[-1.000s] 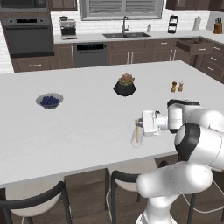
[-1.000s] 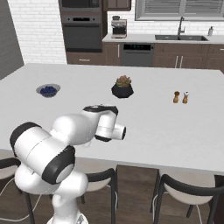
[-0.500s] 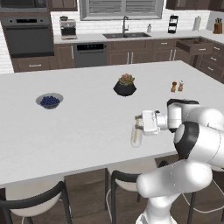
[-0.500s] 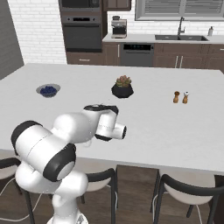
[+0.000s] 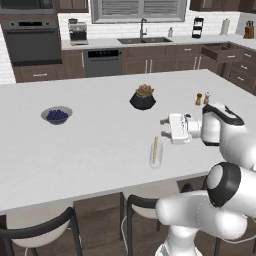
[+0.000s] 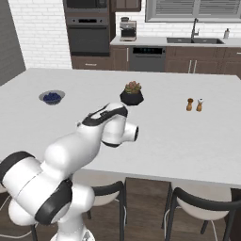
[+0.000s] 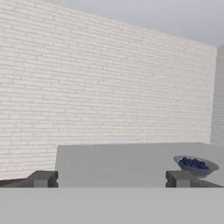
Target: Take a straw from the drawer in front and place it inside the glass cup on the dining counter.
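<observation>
While the straw (image 5: 155, 149) is standing upright inside the glass cup (image 5: 156, 154) near the front edge of the dining counter (image 5: 90, 145), I am holding my claw (image 5: 164, 128) level just above and to the right of the cup, pointing left. My fingertips (image 7: 43, 179) are sitting wide apart, gripping nothing. Further off, the blueberry bowl (image 5: 56, 115), a black plant pot (image 5: 142, 98) and two shakers (image 5: 202, 98) are sitting on the counter.

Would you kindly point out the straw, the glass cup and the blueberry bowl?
straw (image 5: 155, 149): left base view, mid-shaft.
glass cup (image 5: 156, 161): left base view, lower wall.
blueberry bowl (image 5: 56, 116): left base view, on the berries.
</observation>
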